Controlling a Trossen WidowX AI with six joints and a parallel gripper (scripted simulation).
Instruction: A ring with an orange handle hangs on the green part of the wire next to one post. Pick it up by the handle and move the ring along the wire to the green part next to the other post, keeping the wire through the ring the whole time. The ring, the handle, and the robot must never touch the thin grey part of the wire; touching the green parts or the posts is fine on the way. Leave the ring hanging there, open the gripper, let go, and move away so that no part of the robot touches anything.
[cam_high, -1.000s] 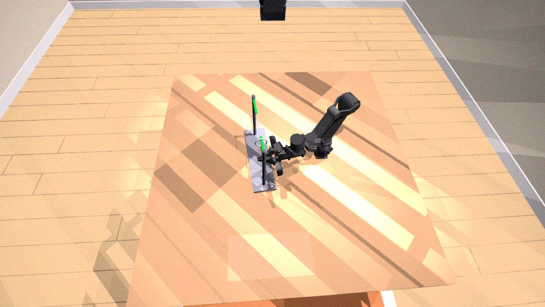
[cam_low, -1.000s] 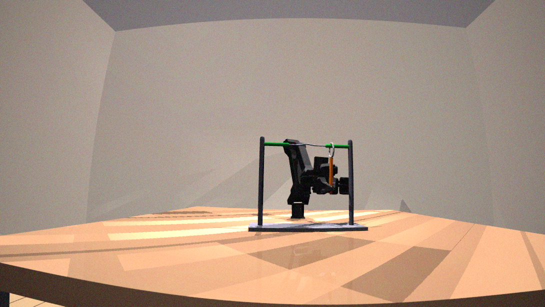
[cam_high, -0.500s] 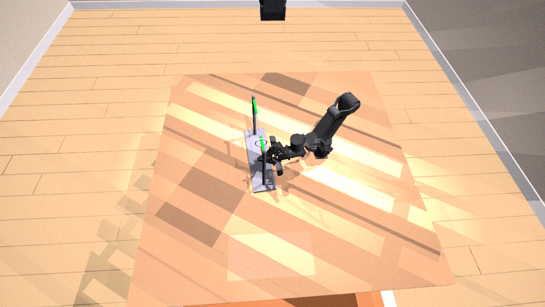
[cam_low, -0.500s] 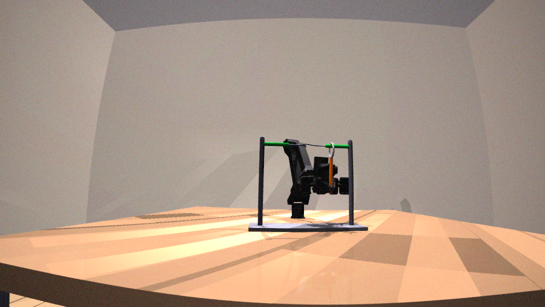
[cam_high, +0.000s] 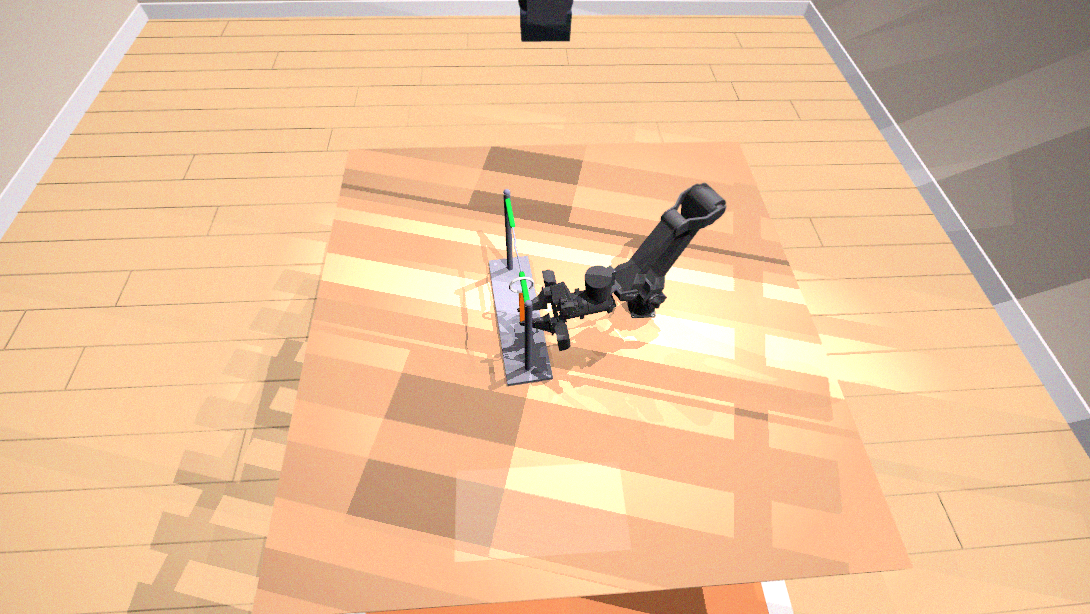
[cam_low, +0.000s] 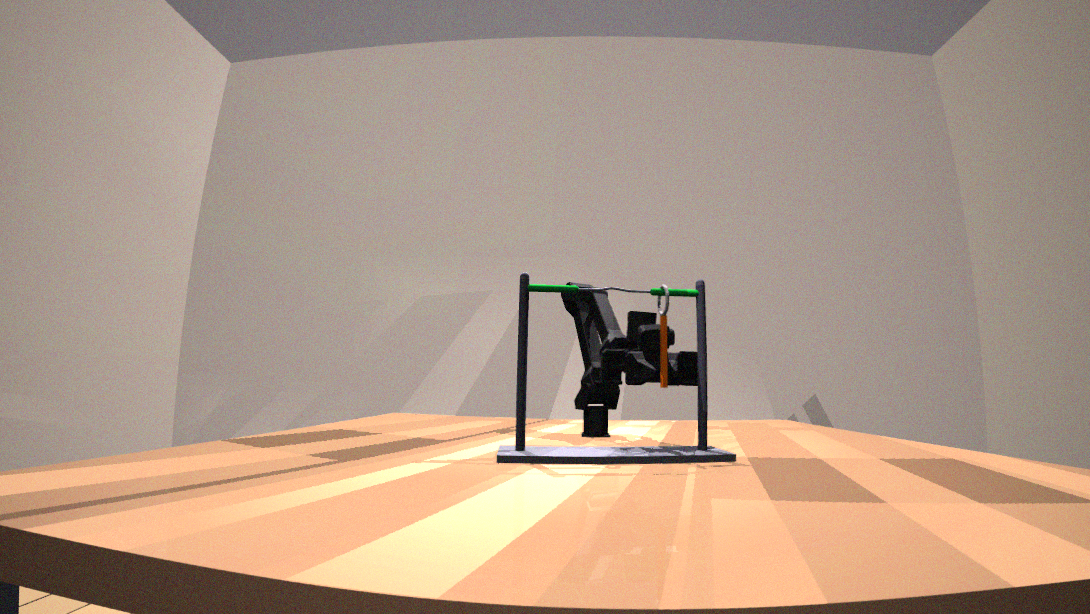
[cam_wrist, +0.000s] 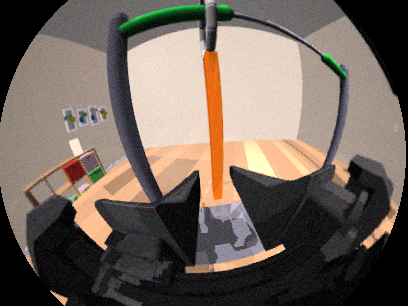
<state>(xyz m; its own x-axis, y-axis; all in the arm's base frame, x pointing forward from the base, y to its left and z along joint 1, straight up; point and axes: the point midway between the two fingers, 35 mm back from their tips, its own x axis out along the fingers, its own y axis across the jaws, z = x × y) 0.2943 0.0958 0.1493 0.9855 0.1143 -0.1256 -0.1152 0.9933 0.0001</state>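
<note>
Below the green wire end, the gripper (cam_wrist: 215, 205) stands partly open, its fingers flanking the orange handle (cam_wrist: 214, 125) without gripping.

Ring (cam_low: 663, 298) hangs on wire (cam_low: 621, 289) just left of right post (cam_low: 700, 358), handle (cam_low: 663, 349) below it, arm (cam_low: 602, 335) behind, frame on counter (cam_low: 533, 518).

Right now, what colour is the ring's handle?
Orange handle, a long strip hanging below the ring; clearest in the wrist view.

Silver ring (cam_low: 664, 298) on green wire end (cam_low: 674, 292), orange handle (cam_low: 663, 350) hanging straight down.
</note>
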